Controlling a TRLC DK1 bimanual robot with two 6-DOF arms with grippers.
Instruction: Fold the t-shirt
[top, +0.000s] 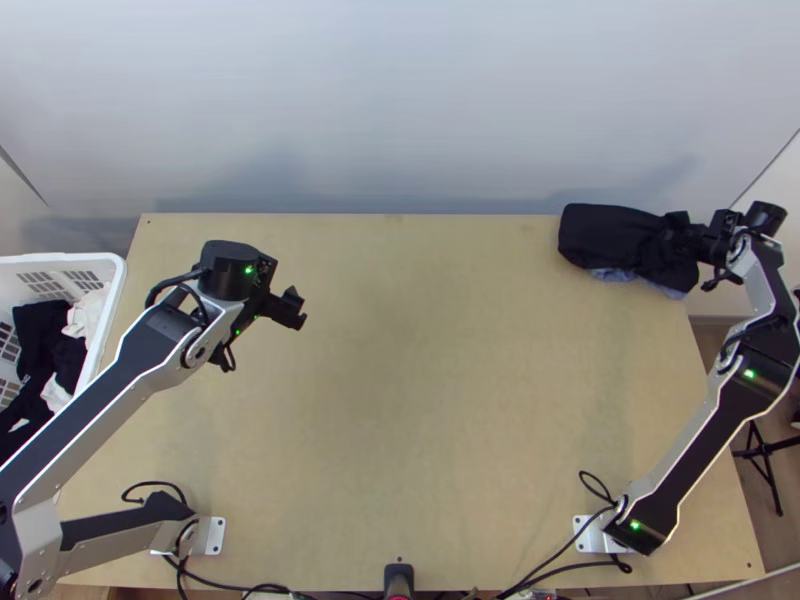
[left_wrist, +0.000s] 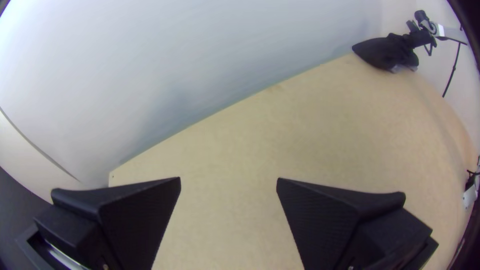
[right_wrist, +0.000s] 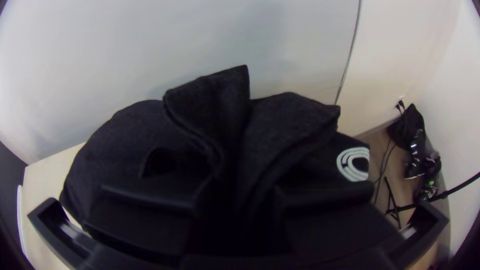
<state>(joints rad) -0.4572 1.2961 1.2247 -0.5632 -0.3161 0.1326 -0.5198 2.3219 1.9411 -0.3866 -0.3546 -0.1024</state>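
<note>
The black t-shirt (top: 612, 232) lies folded into a bundle at the table's back right corner. My right gripper (top: 684, 240) is shut on its right-hand part. In the right wrist view the dark fabric (right_wrist: 132, 132) rises in two pinched flaps around my right gripper (right_wrist: 239, 192), and a white print (right_wrist: 345, 162) shows on it. My left gripper (top: 292, 308) hangs over the left part of the table, far from the cloth; in the left wrist view this left gripper (left_wrist: 228, 180) is open with nothing between its fingers.
Blue-grey cloth (top: 612, 274) peeks out under the black bundle. A white basket (top: 112, 290) with black and white clothes stands at the table's left edge. Bare wood (top: 430, 370) spans the middle, and a pale wall (top: 400, 110) rises behind the table.
</note>
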